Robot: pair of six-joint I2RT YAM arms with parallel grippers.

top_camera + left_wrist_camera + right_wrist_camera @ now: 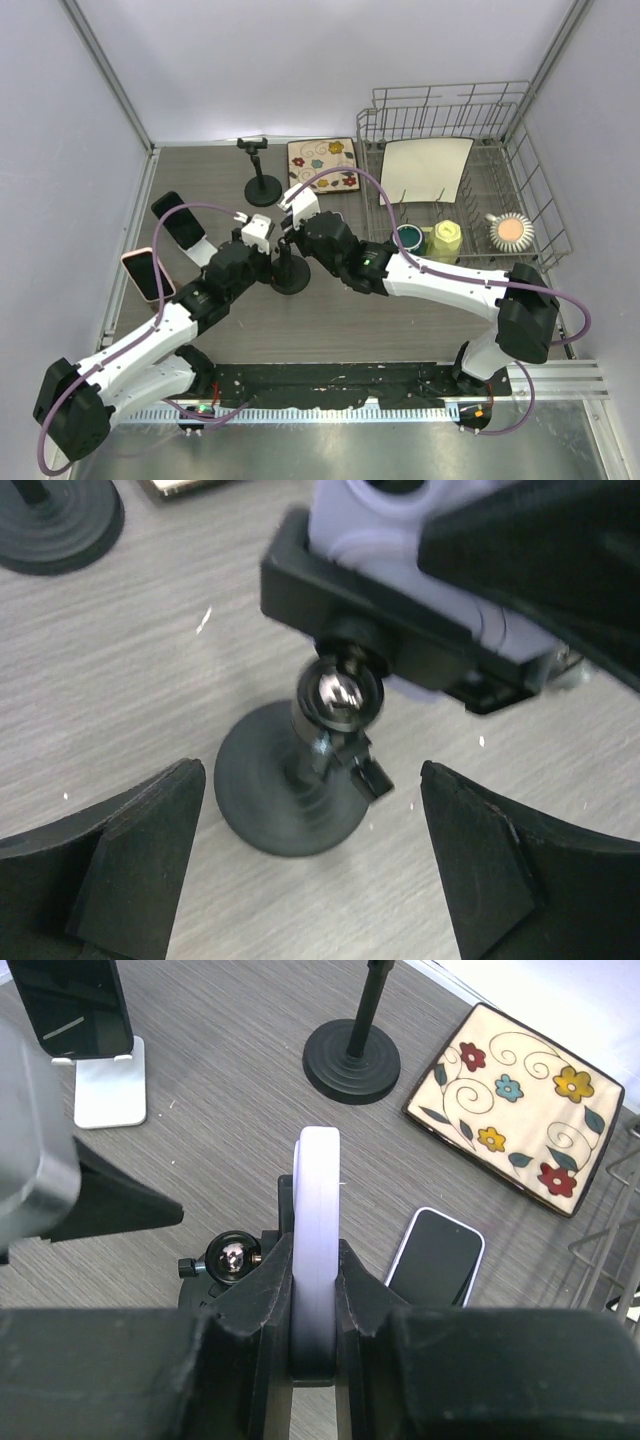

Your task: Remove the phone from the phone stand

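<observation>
A lavender phone (317, 1210) stands edge-on in the clamp (400, 630) of a black phone stand (291, 276) at the table's middle. My right gripper (315, 1260) is shut on the phone, one finger on each flat face. The phone's underside also shows in the left wrist view (380, 520). My left gripper (310, 780) is open, its fingers (150, 830) spread on either side of the stand's round base (285, 805), below the ball joint (340, 695), touching nothing. In the top view the two grippers meet over the stand, left gripper (257, 232) beside right gripper (296, 208).
A second empty black stand (262, 186) stands behind. A dark phone on a white stand (180, 222) and a pink phone (147, 273) are at the left. A phone (435, 1258) lies flat by a floral tile (322, 163). A wire dish rack (520, 150) fills the right.
</observation>
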